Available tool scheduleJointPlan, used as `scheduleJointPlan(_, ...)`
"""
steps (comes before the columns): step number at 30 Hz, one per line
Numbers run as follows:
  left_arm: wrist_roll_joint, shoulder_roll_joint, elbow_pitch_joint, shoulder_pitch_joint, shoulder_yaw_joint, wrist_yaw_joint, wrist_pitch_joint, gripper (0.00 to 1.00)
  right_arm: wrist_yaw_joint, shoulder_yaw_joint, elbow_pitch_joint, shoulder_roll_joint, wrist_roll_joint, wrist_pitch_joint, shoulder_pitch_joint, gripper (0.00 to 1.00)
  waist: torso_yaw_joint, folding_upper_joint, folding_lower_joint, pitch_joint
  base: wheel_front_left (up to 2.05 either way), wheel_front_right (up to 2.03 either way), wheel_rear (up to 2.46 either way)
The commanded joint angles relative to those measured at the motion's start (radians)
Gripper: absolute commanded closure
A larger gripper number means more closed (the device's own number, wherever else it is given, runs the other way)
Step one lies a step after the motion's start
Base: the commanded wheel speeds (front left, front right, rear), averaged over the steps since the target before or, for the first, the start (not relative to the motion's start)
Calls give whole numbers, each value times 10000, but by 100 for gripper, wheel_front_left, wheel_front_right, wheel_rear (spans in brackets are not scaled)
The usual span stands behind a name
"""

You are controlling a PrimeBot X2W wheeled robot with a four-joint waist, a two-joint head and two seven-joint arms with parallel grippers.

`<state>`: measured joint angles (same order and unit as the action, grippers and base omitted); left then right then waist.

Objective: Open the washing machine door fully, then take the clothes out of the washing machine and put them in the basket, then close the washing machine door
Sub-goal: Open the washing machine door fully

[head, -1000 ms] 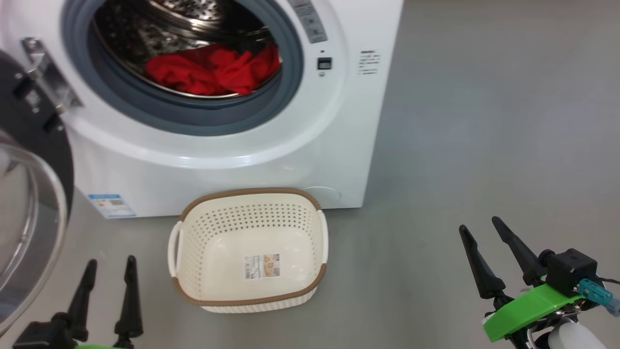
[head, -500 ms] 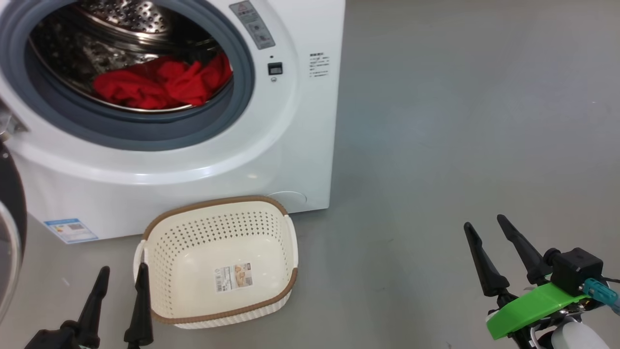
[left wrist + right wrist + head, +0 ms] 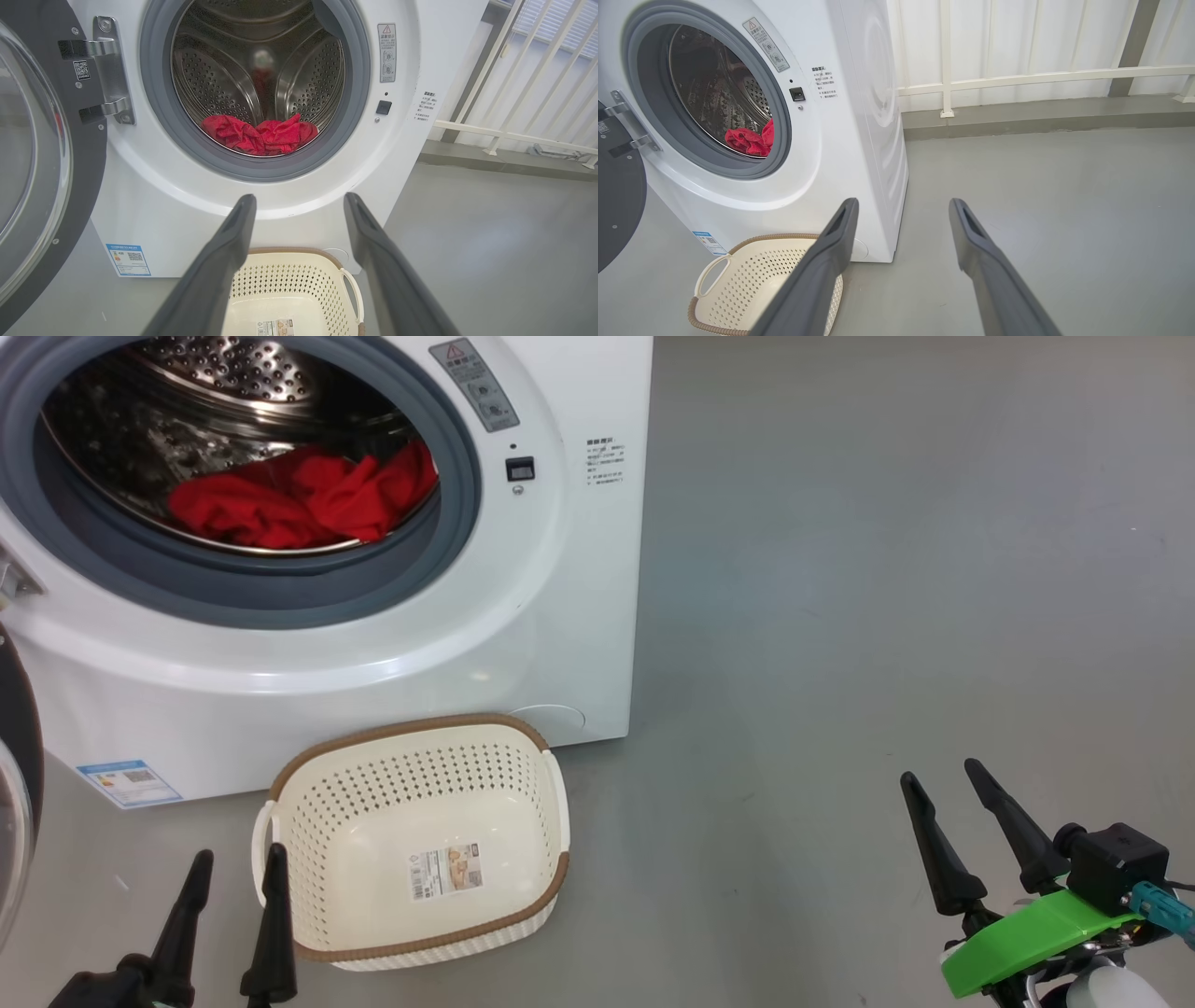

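**Head view.** Over the last second the whole picture has slid leftward. That is the camera turning, not the things moving. The washing machine (image 3: 560, 616) and the basket (image 3: 411, 726) keep their relation to each other. The left end effector (image 3: 239, 851) has its fingers apart and carries nothing. The basket lies just to its right, and contact with the near corner cannot be told. The clothes (image 3: 299, 504) lie ahead of it and higher, in the drum. The right end effector (image 3: 940, 771) also has its fingers apart and is empty, with the basket well off to its left.

**Left wrist view.** The left end effector (image 3: 300, 198) points at the machine's mouth. The clothes (image 3: 261, 137) sit straight ahead, low in the drum. The washing machine door (image 3: 88, 154) stands swung out to its left on its hinge (image 3: 110, 70). The basket (image 3: 289, 254) is below and empty.

**Right wrist view.** The right end effector (image 3: 903, 203) faces past the machine's right side. The clothes (image 3: 749, 140), the basket (image 3: 752, 240) and the door (image 3: 619, 196) all lie to its left.

**Finding.** The door stage appears complete and unloading has not yet begun. Nothing in the scene has been handled in this interval; only the viewpoint has changed. The left end effector is the better placed for the reach into the drum.
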<state>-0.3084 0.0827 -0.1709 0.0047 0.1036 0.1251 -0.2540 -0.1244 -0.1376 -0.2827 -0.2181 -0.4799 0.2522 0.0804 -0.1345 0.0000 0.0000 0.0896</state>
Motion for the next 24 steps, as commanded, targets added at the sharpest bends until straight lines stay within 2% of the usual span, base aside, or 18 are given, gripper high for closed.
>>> scheduleJointPlan(1, -26, 107, 233, -35, 297, 55, -78, 0, -63, -89, 288, -140, 10, 95, 64, 0, 30, 0, 0, -9, 0, 0, 0)
scheduleJointPlan(24, 110, 67, 418, -106, 386, 55, -78, 0, -63, -154, 292, -125, 22, 95, 134, 0, 166, 0, 0, 69, 1, -1, 0)
